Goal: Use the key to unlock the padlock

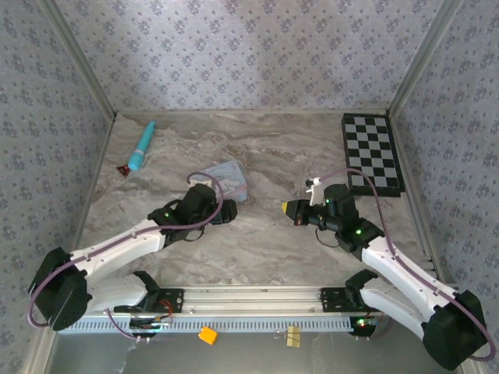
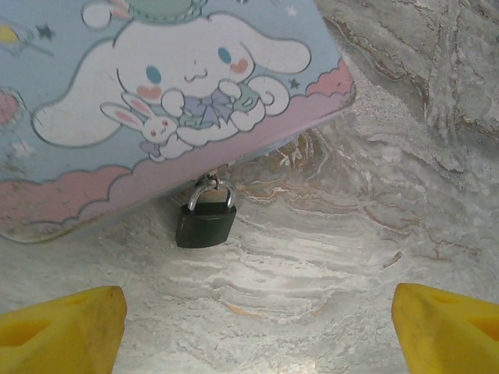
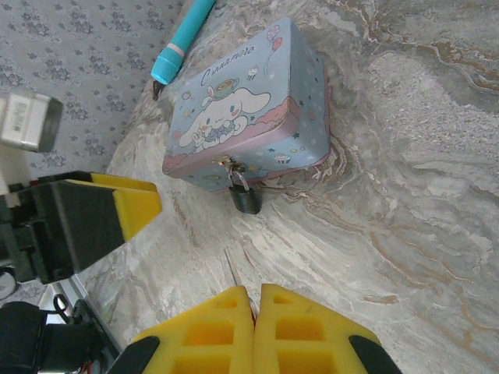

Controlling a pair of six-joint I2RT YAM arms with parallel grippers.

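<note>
Tin's front latch bears the padlock (image 2: 205, 222) ahead of the spread left gripper (image 2: 253, 312); right gripper (image 3: 253, 300) clenches key (image 3: 231, 269).

The padlock (image 2: 205, 224) has a black body and a silvery shackle. The tin (image 2: 156, 93) is pale blue, printed with a white long-eared cartoon character above a pink cloud border. The table (image 2: 351, 257) is grey-beige marble with brownish veins. The left gripper (image 2: 253, 331) and right gripper (image 3: 256, 312) have yellow fingers, and the key (image 3: 231, 271) is silvery. The checkerboard (image 1: 372, 153) is black and white, the pen-like tool (image 1: 142, 146) turquoise, and the walls (image 1: 249, 54) grey with a small floral print.
</note>
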